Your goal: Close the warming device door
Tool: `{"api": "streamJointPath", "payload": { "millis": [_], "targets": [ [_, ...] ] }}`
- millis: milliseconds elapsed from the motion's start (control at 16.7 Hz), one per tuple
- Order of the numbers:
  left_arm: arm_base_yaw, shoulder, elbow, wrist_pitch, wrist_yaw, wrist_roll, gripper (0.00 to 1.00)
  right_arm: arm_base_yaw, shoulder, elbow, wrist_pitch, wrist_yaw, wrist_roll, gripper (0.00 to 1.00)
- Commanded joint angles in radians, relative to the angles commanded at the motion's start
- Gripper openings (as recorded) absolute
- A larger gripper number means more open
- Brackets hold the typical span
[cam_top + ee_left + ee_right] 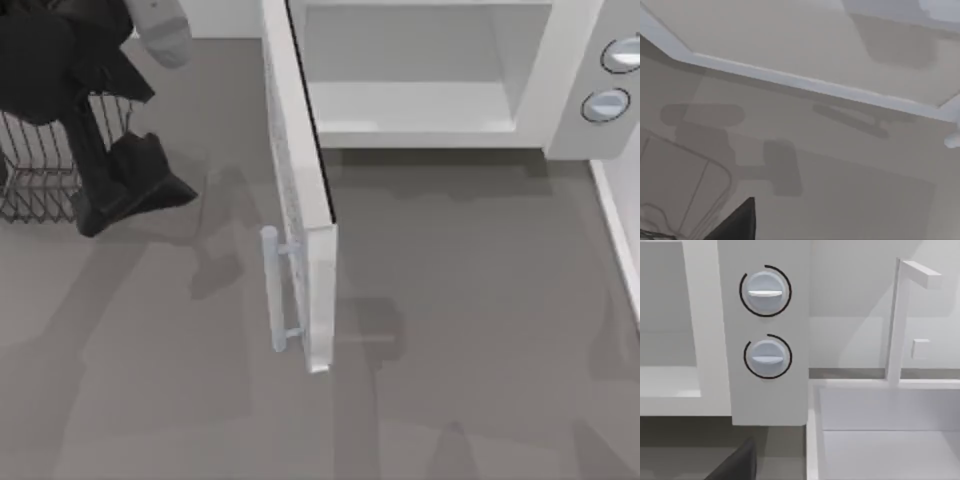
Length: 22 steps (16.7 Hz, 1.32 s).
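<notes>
The top view is showing the microwave along the upper edge of the frame with its door swinging wide open, bar handle facing left. The right wrist view is giving what that one barely catches — the two knobs and a white sink beside them. The left arm is hanging at upper left over a wire rack, its gripper apart from the door — whether its fingers are parted, I cannot tell.
</notes>
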Motion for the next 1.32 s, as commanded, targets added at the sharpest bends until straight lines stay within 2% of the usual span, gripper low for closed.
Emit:
{"api": "streamJointPath", "payload": {
  "millis": [300,540,1020,1320],
  "targets": [
    [-0.033,0.271,0.353,-0.213,0.062,0.126,1.00,0.000,0.000,0.000,0.000,0.000,0.000,1.00],
    [-0.041,0.373,0.496,-0.292,0.085,0.171,1.00,0.000,0.000,0.000,0.000,0.000,0.000,1.00],
    [-0.044,0.377,0.488,-0.279,0.085,0.169,1.00,0.000,0.000,0.000,0.000,0.000,0.000,1.00],
    [-0.096,0.372,0.321,-0.092,0.070,0.117,1.00,0.000,0.000,0.000,0.000,0.000,0.000,1.00]
  ]
}}
